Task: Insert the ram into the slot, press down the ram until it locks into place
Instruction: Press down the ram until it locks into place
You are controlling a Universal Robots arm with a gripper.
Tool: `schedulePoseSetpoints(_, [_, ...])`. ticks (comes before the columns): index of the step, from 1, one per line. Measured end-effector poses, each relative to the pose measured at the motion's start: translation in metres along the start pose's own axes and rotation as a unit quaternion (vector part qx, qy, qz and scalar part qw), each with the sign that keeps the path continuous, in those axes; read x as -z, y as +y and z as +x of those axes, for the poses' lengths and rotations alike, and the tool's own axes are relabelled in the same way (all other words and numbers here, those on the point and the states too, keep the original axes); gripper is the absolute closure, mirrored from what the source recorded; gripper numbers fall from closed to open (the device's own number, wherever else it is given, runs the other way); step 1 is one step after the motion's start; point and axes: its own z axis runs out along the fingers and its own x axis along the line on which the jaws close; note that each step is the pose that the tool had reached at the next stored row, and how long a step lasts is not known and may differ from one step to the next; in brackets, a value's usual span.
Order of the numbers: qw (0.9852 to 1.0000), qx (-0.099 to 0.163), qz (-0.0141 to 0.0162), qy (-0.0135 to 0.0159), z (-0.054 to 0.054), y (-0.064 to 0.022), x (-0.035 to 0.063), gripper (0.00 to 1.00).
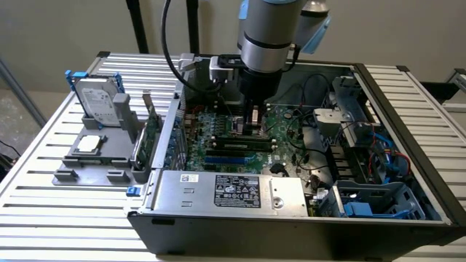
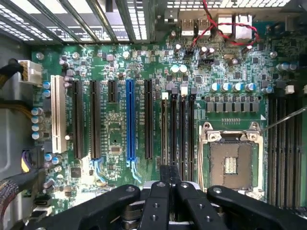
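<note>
Plainly the work is at the seating stage, as I judge it. Inside the open computer case the ram stands on edge along one of the black memory sockets, between the blue slot and the spot where the arm comes down. It looks upright and level, though I cannot tell whether the end clips have caught it.

The gripper hangs low over the motherboard, just behind the stick as seen in the exterior view. Whether it touches the top edge of the stick I cannot make out. In the wrist view the gripper has its two fingers drawn together with no gap showing and nothing visibly pinched between them. They sit over the group of parallel sockets that includes the slot, beside the square silver processor socket and some way from the blue slot. The stick itself, edge-on from there, is hard to pick out among the dark sockets.

So insertion looks done, or nearly so, and pressing is the step in hand. By my reckoning that calls for the closed fingers to be centred squarely on the stick's top edge and for a push straight down, not a slanted one. A lean would tip the board in its socket or slide the tips off onto the neighbouring sockets
</note>
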Motion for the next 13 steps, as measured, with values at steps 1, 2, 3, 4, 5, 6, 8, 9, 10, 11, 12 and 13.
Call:
schedulePoseSetpoints(1, [1.0, 0.0, 0.0, -0.0001, 0.0, 0.0, 0.0, 0.89])
schedulePoseSetpoints(2, [1.0, 0.0, 0.0, -0.0001, 0.0, 0.0, 0.0, 0.89])
schedulePoseSetpoints(3, [1.0, 0.0, 0.0, -0.0001, 0.0, 0.0, 0.0, 0.89])
schedulePoseSetpoints(4, [1.0, 0.0, 0.0, -0.0001, 0.0, 0.0, 0.0, 0.89])
schedulePoseSetpoints(5, [1.0, 0.0, 0.0, -0.0001, 0.0, 0.0, 0.0, 0.89])
schedulePoseSetpoints(6, [1.0, 0.0, 0.0, -0.0001, 0.0, 0.0, 0.0, 0.89])
schedulePoseSetpoints(8, [1.0, 0.0, 0.0, -0.0001, 0.0, 0.0, 0.0, 0.89])
schedulePoseSetpoints(9, [1.0, 0.0, 0.0, -0.0001, 0.0, 0.0, 0.0, 0.89])
schedulePoseSetpoints(10, [1.0, 0.0, 0.0, -0.0001, 0.0, 0.0, 0.0, 0.89])
schedulePoseSetpoints(11, [1.0, 0.0, 0.0, -0.0001, 0.0, 0.0, 0.0, 0.89])
schedulePoseSetpoints(12, [1.0, 0.0, 0.0, -0.0001, 0.0, 0.0, 0.0, 0.89])
schedulePoseSetpoints(13, [1.0, 0.0, 0.0, -0.0001, 0.0, 0.0, 0.0, 0.89])
